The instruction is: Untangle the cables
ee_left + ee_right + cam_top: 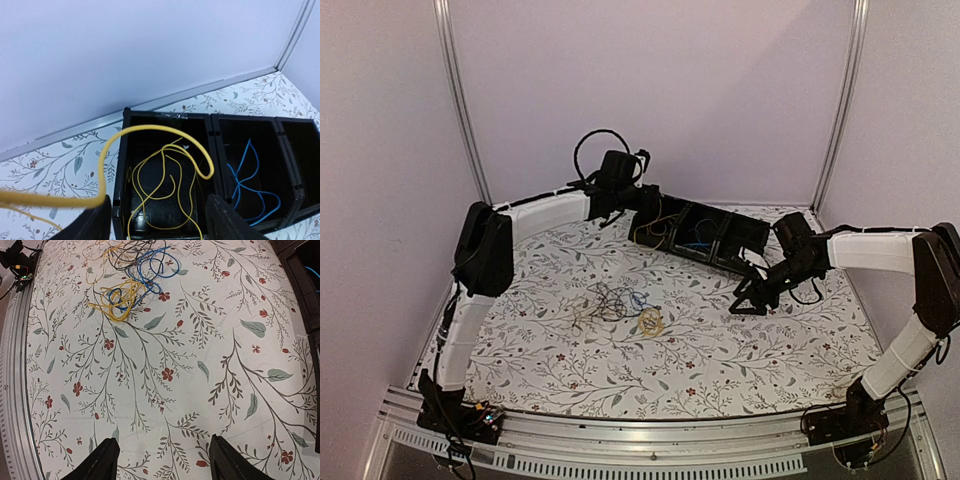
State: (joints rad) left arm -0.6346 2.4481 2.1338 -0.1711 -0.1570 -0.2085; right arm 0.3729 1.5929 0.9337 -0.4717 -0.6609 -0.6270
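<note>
Yellow cable (150, 128) and blue cable (239, 183) lie in the far-edge tray (215, 140). A tangle (618, 303) waits mid-tabletop (740, 350). Left gripper (160, 222) and right gripper (162, 460) spread wide, empty

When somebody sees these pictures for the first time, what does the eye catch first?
First, the yellow cable arching over the rim of the black tray at the table's far side, most of it coiled in one compartment, with a blue cable in the next. Then the tangle of cables on the flowered tablecloth, mid-table.
</note>
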